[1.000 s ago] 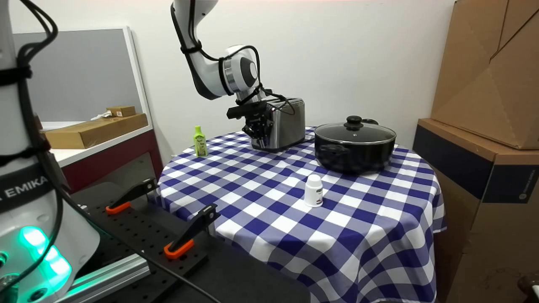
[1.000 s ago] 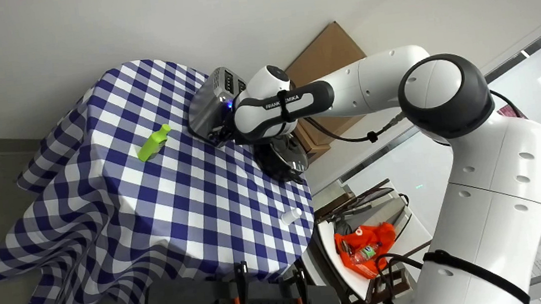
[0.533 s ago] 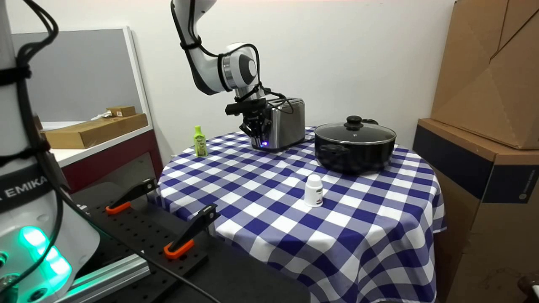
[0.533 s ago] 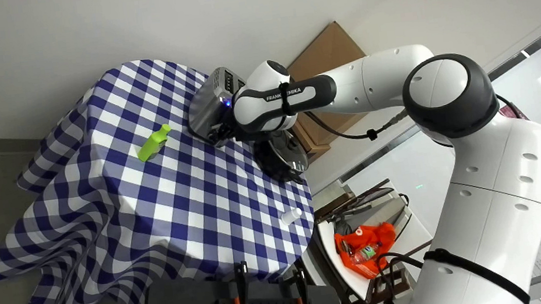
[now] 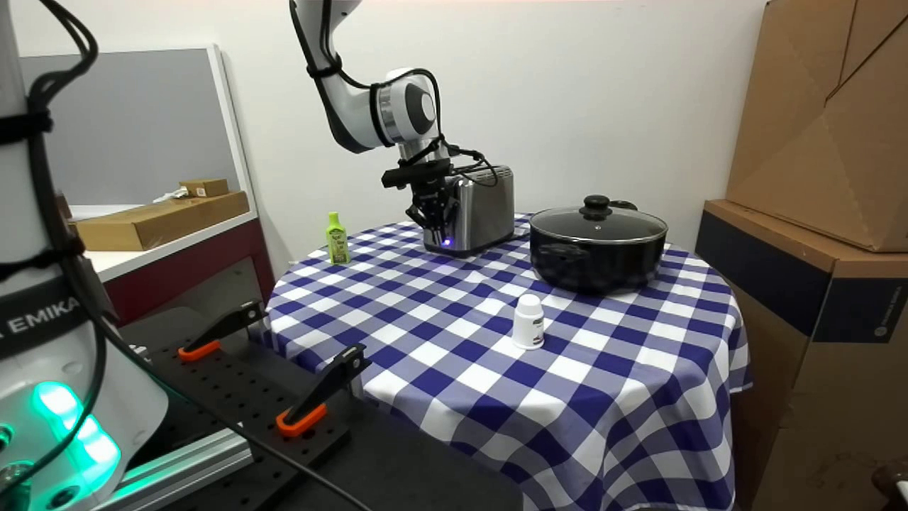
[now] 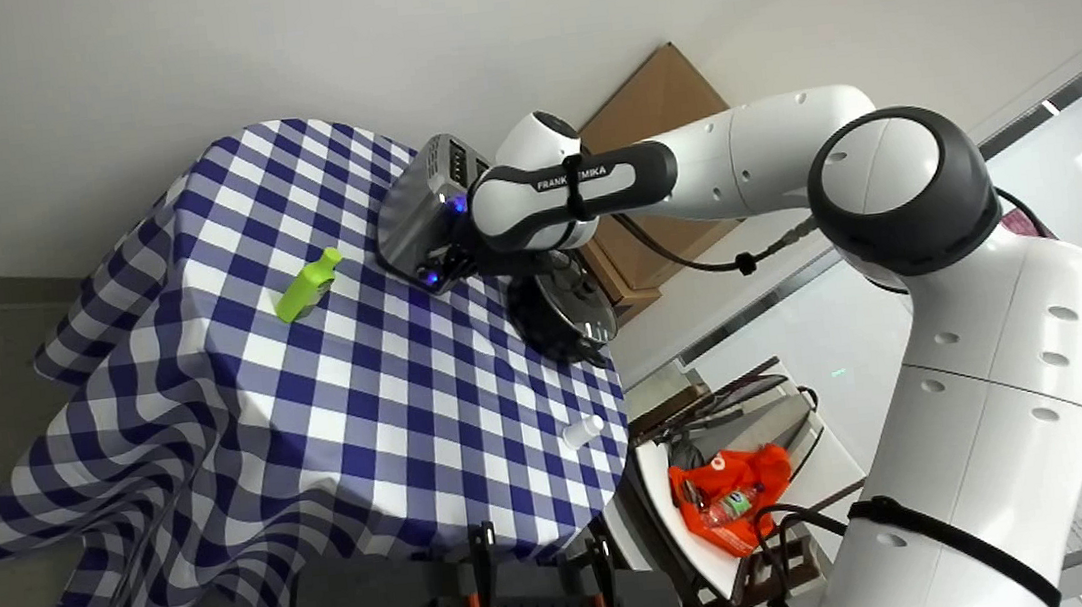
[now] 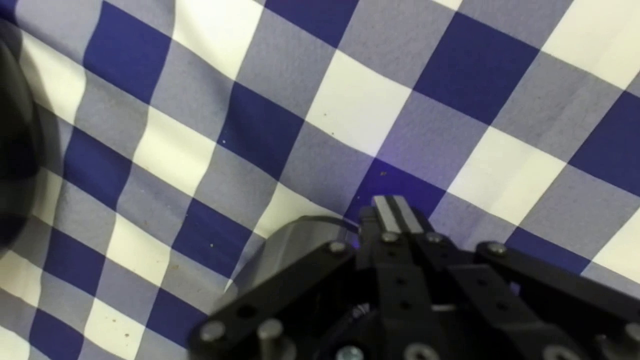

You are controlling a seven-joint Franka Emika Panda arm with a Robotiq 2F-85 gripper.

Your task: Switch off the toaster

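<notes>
The shiny silver toaster (image 5: pixel 489 206) stands on the checked table by the wall; it also shows in an exterior view (image 6: pixel 406 219) and partly in the wrist view (image 7: pixel 295 245). My gripper (image 7: pixel 396 212) is shut, its fingertips together with nothing between them. In an exterior view the gripper (image 5: pixel 440 235) points down at the lower part of the toaster's end panel, mostly hiding it. I cannot tell whether the fingers touch it. A blue light (image 5: pixel 447 243) glows at the fingertips, and another blue light (image 6: pixel 459 203) shows near the toaster's top edge. The controls are hidden.
A black lidded pot (image 5: pixel 597 248) stands beside the toaster. A green bottle (image 5: pixel 337 240) and a white bottle (image 5: pixel 528 323) stand on the checked cloth (image 5: pixel 454 362). Cardboard boxes (image 5: pixel 809 128) stand beyond the table, with the wall behind the toaster.
My arm has risen slightly, the gripper staying at the toaster's end. A blue light now shows by the fingertips low on the toaster in both exterior views. The toaster has not moved.
</notes>
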